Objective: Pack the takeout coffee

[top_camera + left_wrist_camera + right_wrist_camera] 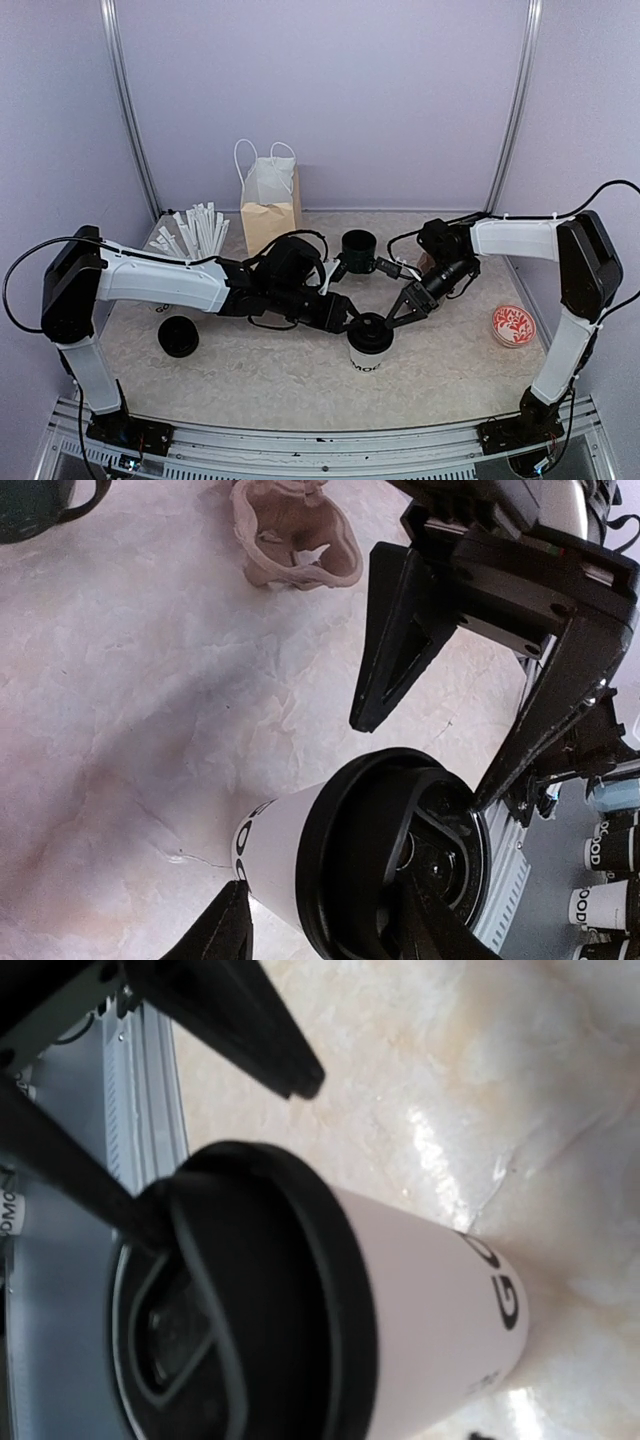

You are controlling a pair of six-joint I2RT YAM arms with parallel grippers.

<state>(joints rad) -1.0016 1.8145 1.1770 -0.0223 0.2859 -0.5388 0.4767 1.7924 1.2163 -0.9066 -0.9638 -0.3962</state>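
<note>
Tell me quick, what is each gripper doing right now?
Left gripper: straddles the white paper cup with round black plastic lid; grip cannot be told.
Right gripper: open, one finger touching that cup's top.

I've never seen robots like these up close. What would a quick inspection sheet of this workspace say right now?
Surface: beige marbled tabletop; no spills seen.
Job's things: white lidded cup upright at centre; second black-lidded cup by the left arm.
Clutter: paper bag, straws, dark mug, red patterned disc, pulp cup carrier.
Grippers: left pincer has its jaws apart at the lid's edge, no clamp visible; right pincer is open, one fingertip on the lid.
Cables: a black cable loops off each arm.
Surroundings: lilac walls, metal frame; spare printed cups beyond the table edge.
</note>
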